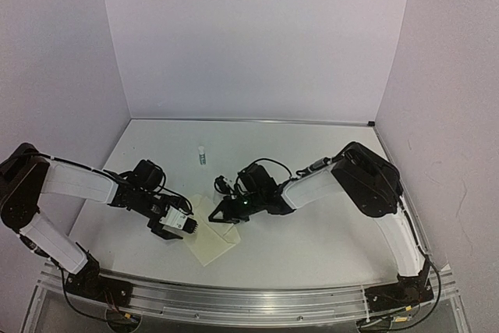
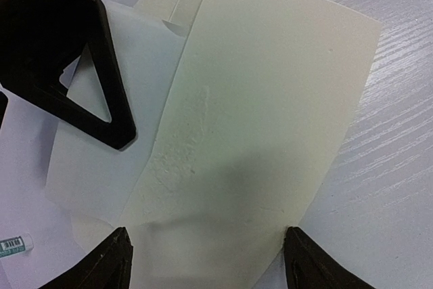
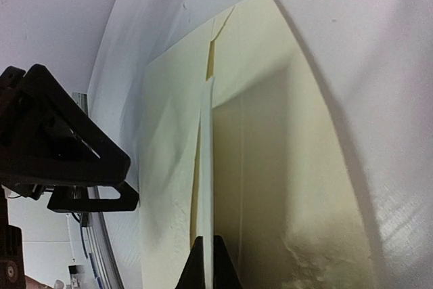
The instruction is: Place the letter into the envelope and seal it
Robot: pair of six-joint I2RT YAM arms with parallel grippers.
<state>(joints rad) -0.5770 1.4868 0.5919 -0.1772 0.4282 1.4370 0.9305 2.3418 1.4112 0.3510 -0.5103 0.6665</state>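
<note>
**Item: envelope on worktop, flap side, sealing not yet done (our judgement)**

- Left tool [image 2: 206, 238]: jaws spread wide, nothing held. We log its two tips set either side of the near edge of the envelope [image 2: 270, 120].
- Right tool [image 3: 206, 262]: shut tight, pinching a thin, paler leaf that its own camera sees almost edge-on. We take this leaf for the letter [image 2: 101, 167].
- Envelope: lies on the worktop [image 2: 399, 167] between the two tools. From the left wrist view it stretches straight ahead of the left tool, leaning slightly. The flap's fold line runs along the same axis, on the side facing the right tool.
- Deciding relation: the flap lies beside the body, not over it. We judge it must swing across that fold line onto the body. The right tool is nearer and already has the letter. The left tool is placed to steady the near end.
- Letter: the paler leaf in the right tool. It is still largely outside the envelope.
- Glue stick [image 1: 202, 155]: small, well apart, toward the far side of the worktop
</note>
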